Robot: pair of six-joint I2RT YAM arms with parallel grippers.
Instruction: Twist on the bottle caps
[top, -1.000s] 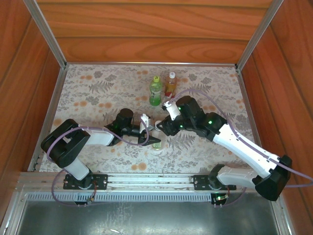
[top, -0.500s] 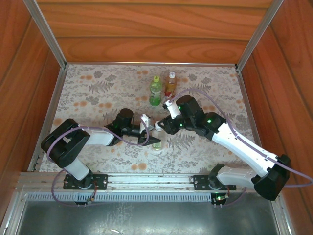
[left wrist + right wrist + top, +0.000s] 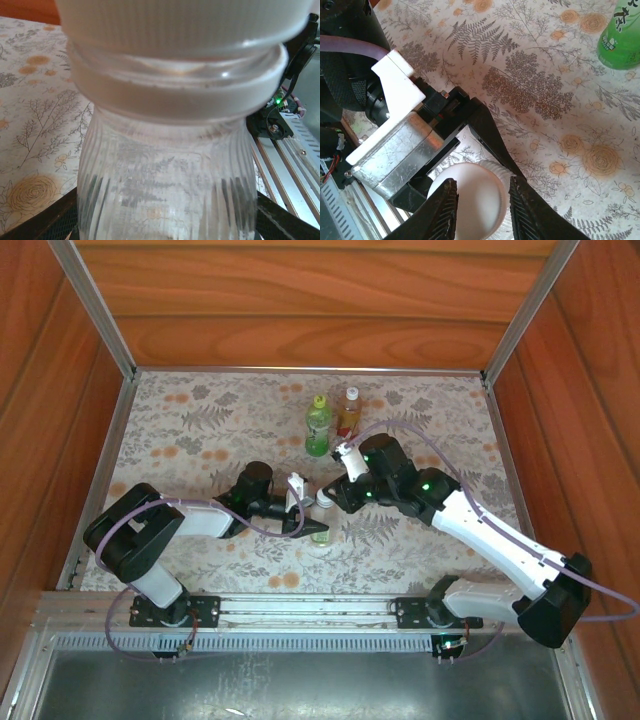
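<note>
A clear ribbed bottle [image 3: 167, 165] stands upright near the table's front middle, with my left gripper [image 3: 167, 222] shut on its body just below the neck. A white cap [image 3: 475, 200] sits on its neck [image 3: 175, 95]. My right gripper [image 3: 483, 184] reaches down from above, and its fingers [image 3: 522, 210] press the cap's two sides. From above, both grippers meet at that bottle [image 3: 320, 540]: left gripper [image 3: 312, 528], right gripper [image 3: 328, 503]. The green bottle [image 3: 318, 427] with a yellow-green cap and the amber bottle [image 3: 348, 413] with a white cap stand behind.
The green bottle [image 3: 620, 35] stands close beyond my right wrist. Wooden walls with metal corner posts [image 3: 105, 335] box in the flowered tablecloth [image 3: 200, 430]. The metal rail [image 3: 300, 608] with the arm bases runs along the near edge.
My right gripper has shifted slightly left and down onto the bottle top, and its jaws have closed in on the white cap. The left arm has stayed still.
</note>
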